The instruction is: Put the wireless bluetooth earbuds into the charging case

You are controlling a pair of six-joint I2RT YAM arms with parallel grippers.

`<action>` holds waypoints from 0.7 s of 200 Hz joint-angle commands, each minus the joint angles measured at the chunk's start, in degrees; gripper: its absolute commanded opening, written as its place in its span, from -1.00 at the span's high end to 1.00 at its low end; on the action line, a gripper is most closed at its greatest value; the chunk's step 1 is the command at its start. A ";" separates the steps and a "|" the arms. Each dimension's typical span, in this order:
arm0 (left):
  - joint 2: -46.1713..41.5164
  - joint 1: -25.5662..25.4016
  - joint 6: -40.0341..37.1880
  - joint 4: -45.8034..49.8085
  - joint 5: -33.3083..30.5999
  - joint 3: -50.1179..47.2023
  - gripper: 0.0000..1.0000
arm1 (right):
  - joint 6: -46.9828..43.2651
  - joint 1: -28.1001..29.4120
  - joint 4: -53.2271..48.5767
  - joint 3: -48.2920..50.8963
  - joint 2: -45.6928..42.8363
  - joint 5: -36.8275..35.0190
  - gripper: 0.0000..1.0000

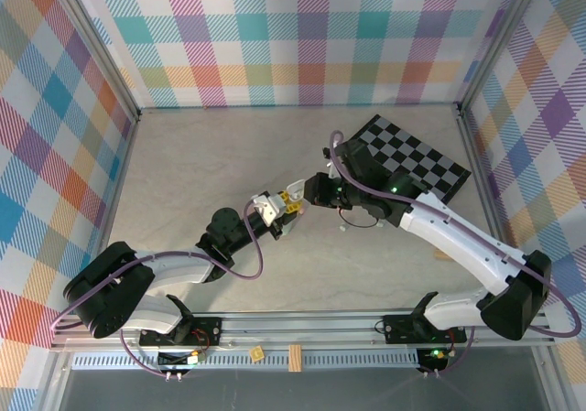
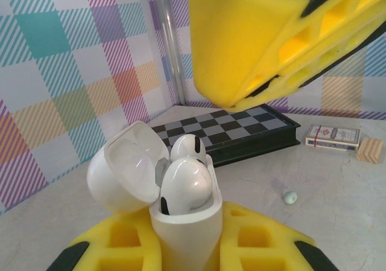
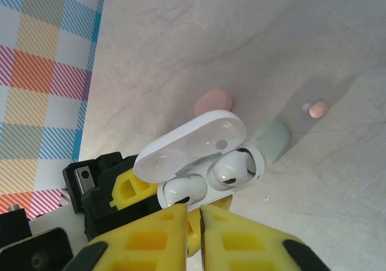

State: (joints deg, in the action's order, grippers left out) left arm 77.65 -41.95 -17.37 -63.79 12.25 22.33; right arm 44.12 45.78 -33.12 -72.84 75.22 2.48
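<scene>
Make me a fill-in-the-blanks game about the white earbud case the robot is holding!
The glossy white plastic charging case has its lid ____.
Inside it sit ____ white earbuds.
The left gripper holding it has ____ fingers.
On the beige marbled table, the small pebble-shaped case beside the mint-green case is ____.
Missing words: open, two, yellow, pink.

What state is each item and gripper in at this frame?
white charging case: lid open, clamped in left gripper
two white earbuds: seated in that case
left gripper: shut on the white charging case
right gripper: shut, nothing held
pink case: closed, on table
mint case: closed, on table
pink earbud: loose on table
mint earbud: loose on table
</scene>
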 commanded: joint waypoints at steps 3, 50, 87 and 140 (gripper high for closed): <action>0.30 0.58 0.91 -3.18 1.59 0.62 0.97 | -0.27 -0.16 1.11 -0.20 1.77 4.76 0.81; 0.32 0.58 0.84 -2.22 2.43 0.96 0.97 | 0.08 -0.12 2.91 -0.46 4.74 10.17 0.82; -0.04 0.64 0.75 -2.01 2.16 0.84 0.96 | -1.70 -0.16 2.03 -0.48 2.46 7.66 0.82; 1.31 2.55 -1.71 -5.45 7.02 -1.25 0.96 | -4.24 -1.50 1.28 0.76 -2.94 -1.29 0.08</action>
State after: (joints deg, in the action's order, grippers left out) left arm 78.26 -40.66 -17.26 -63.81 14.48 22.28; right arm 42.00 45.30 -31.73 -72.53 74.37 5.02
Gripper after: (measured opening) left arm 0.166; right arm 0.380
